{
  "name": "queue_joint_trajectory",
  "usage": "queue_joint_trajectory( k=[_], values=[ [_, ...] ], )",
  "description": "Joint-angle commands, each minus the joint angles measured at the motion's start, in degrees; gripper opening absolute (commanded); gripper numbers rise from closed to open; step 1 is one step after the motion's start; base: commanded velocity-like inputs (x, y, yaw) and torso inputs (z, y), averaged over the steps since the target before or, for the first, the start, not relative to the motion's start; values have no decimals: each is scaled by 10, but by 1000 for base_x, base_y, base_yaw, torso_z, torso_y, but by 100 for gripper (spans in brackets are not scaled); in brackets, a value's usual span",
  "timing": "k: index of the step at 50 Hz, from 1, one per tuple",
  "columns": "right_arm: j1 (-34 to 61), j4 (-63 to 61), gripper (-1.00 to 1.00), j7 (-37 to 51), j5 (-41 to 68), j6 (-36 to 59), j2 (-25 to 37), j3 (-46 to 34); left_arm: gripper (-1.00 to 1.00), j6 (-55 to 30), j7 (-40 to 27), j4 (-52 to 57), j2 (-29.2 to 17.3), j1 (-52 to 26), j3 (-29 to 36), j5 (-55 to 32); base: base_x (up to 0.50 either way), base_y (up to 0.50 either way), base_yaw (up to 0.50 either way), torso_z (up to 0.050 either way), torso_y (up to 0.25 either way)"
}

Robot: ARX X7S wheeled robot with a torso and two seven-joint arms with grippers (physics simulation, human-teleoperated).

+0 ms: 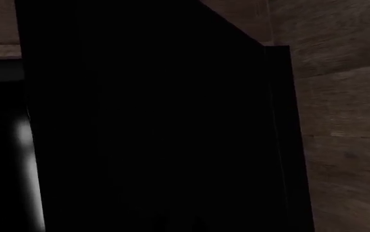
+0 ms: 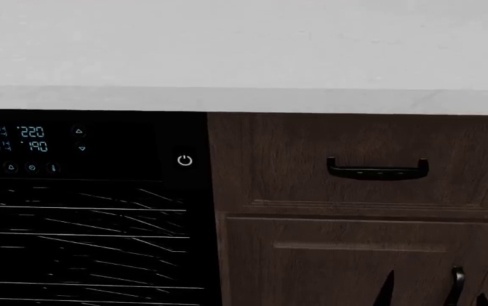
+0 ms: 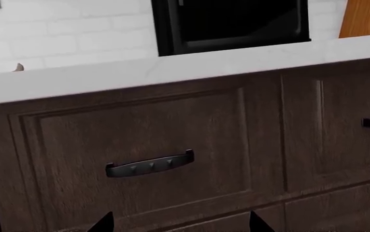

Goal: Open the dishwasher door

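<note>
Facing the drawer (image 3: 140, 121) rather than the dishwasher (image 2: 83, 210), the right claw (image 3: 179, 224) gapes wide and empty. It wants shifting to the robot's left, where the door looks shut, upright under the counter (image 2: 244, 51). No door handle shows (nor the left claw, so I cannot tell its state) — find an edge to grip before pulling.

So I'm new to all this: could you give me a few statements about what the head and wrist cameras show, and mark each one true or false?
1. The dishwasher sits left of the dark wood cabinets in the head view. True.
2. The dishwasher's display is dark. False: its control panel shows lit digits and a power symbol.
3. The drawer handle is black. True.
4. The countertop is dark wood. False: it is pale, near white.
5. The right pincer is clamped on the drawer handle. False: its tips sit apart, below the handle, holding nothing.
</note>
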Motion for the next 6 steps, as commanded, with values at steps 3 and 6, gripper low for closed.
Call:
queue_joint_trajectory(
  k=[3,6],
  values=[
    [2,2,100,1,1,0,0,-2,-100,-19,74,-67,-2,44,98,-193,0,0,-3,0,-3],
    [3,2,100,1,1,0,0,-3,-100,-20,72,-64,-3,57,99,-201,4,0,-3,-3,-7]
  ],
)
